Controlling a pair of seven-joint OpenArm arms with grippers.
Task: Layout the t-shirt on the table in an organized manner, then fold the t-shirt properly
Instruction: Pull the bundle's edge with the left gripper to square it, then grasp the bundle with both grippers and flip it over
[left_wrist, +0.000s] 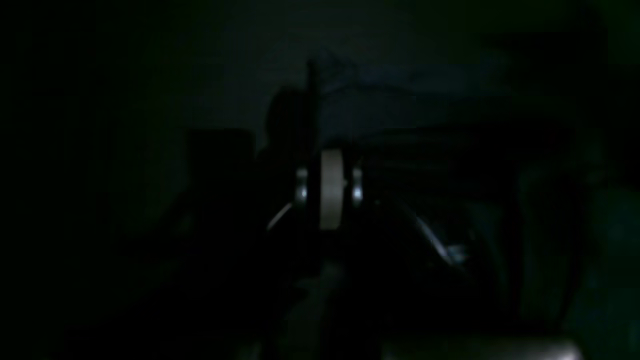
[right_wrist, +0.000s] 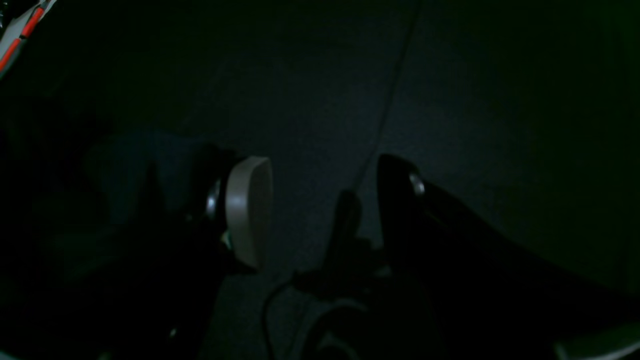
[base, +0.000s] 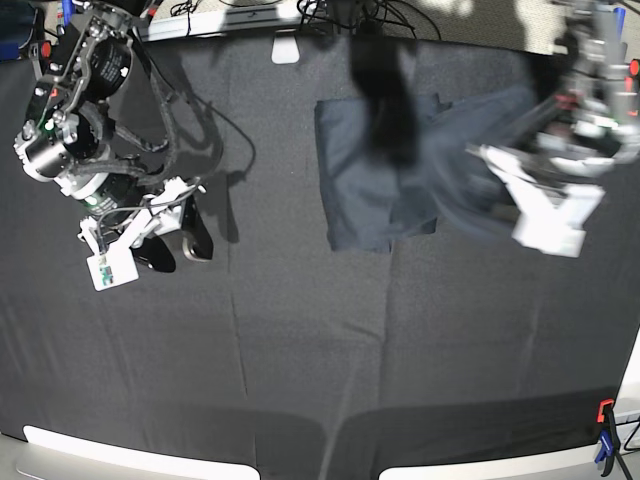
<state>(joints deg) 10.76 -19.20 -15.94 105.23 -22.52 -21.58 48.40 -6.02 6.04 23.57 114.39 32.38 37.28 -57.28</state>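
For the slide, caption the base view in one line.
Left gripper at the t-shirt edge, right gripper open over the table.

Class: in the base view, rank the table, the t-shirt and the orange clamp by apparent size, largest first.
1. table
2. t-shirt, partly hidden by the blurred left arm
3. orange clamp

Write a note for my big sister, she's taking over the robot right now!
Left gripper: shut, at the t-shirt's edge; whether it pinches cloth is too blurred and dark to tell.
Right gripper: open, empty, high over the bare table, away from the shirt.
T-shirt: rumpled at the table's far side, partly doubled over.
Done: nothing tidy yet.
Left: spread it flat, then fold.
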